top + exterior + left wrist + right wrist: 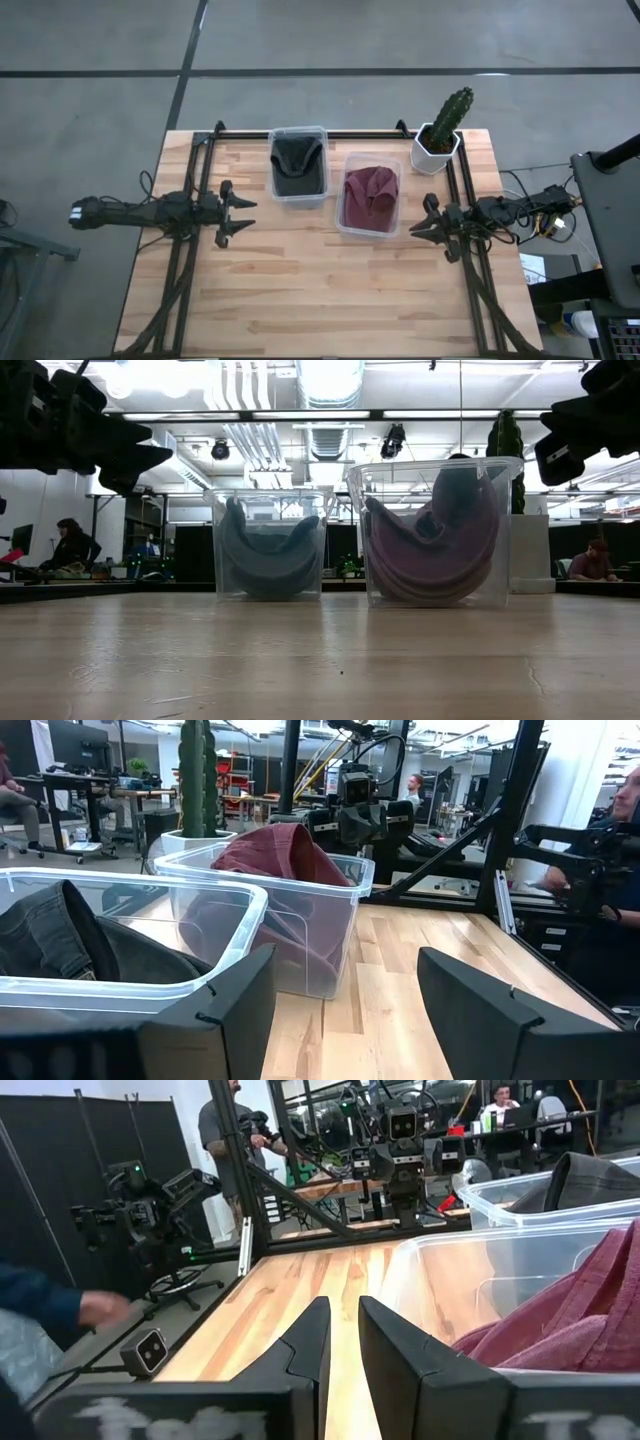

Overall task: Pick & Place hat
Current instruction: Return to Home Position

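**Both hats binned, both arms clear**

Left gripper (pixel 243 215) hovers partly open, empty, beside the dark hat (pixel 297 165) in its bin (pixel 272 192). The maroon hat (pixel 369 196) fills the next bin (pixel 343 228); reaching in risks snagging the rim. Right gripper (pixel 418 228) hovers nearly closed, empty.

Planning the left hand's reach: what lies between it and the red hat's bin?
In the high view, the bin with the dark hat partly sits between the left hand and the red hat's bin; otherwise bare table.

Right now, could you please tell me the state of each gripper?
Left gripper: open, holding nothing.
Right gripper: nearly closed, a narrow gap between the fingers, holding nothing.
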